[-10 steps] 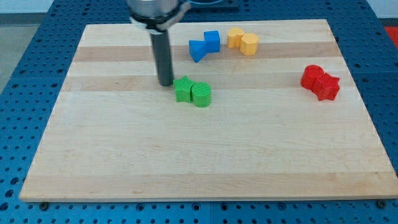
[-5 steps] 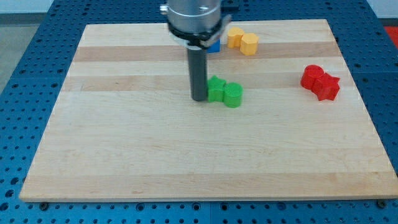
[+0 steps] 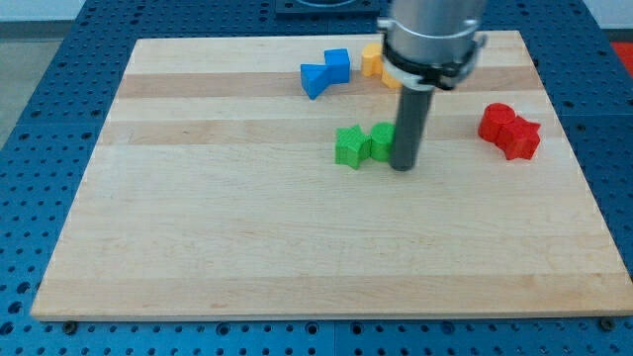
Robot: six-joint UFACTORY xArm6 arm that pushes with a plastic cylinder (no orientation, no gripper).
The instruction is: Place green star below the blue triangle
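The green star point(image 3: 349, 146) sits mid-tabletop point(image 3: 247, 247), below and slightly toward the view's right of the blue triangle point(image 3: 315, 79), touching a second green block point(image 3: 382, 141) on its right. My tip point(image 3: 403, 166), a bare rod end effector with nothing to open or close, stands just right of that second block. The star thus lies to the view's left of it, so a leftward push would likely suit.

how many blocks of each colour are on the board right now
green: 2, a star and a second block partly behind my tip
blue: 2
yellow: 2 showing; the arm could hide more
red: 2
total: 8 blocks in view
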